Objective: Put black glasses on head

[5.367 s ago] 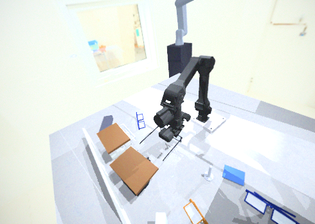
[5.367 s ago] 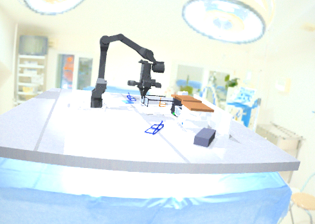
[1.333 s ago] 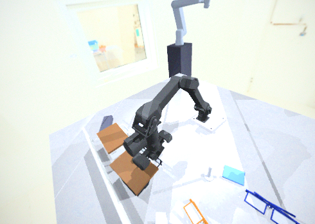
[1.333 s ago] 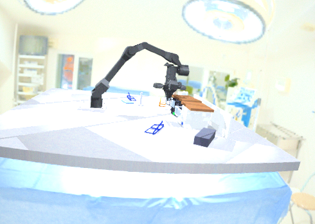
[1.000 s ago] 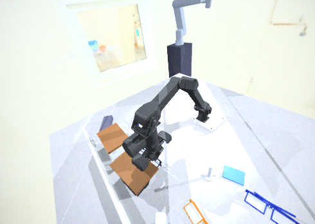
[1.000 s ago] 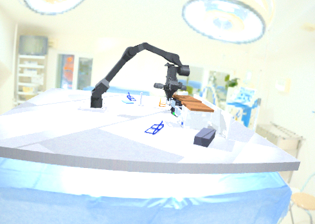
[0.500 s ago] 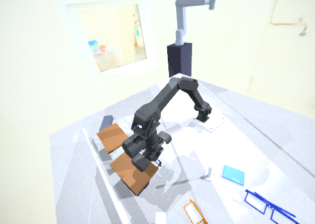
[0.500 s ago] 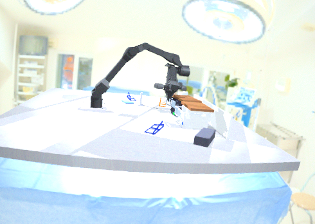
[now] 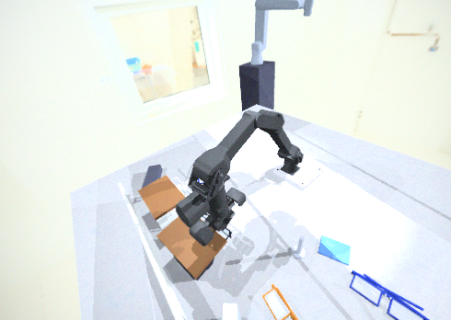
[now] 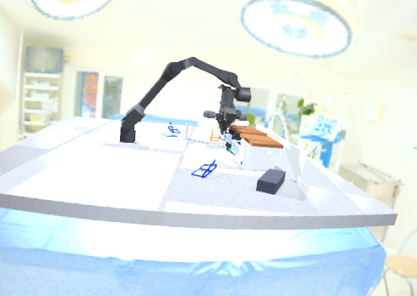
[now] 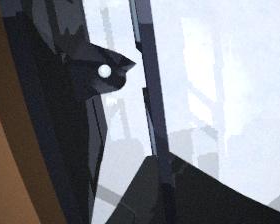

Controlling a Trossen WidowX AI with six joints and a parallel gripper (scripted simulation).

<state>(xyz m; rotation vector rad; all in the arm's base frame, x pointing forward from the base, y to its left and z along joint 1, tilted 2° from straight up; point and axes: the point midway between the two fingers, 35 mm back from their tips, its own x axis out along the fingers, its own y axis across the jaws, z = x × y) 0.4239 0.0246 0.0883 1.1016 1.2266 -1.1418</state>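
Gripper [image 9: 222,226] [image 10: 224,129] [image 11: 159,163]'s pinching the black thin-framed glasses [image 9: 229,234] [image 11: 155,90], dark pointed display-head nose [image 11: 125,63] toward 10 o'clock in wrist view, probably lining up the bridge.

A pale grey desk [image 9: 368,221] [image 10: 106,174] extends around and below the gripper [image 9: 216,230] [image 10: 225,132]. Blue glasses [image 10: 205,169], a dark block [image 9: 152,176] [image 10: 271,181], orange glasses [image 9: 279,303] [image 10: 214,135] and a light-blue flat piece [image 9: 334,249] [image 10: 169,134] lie on it.
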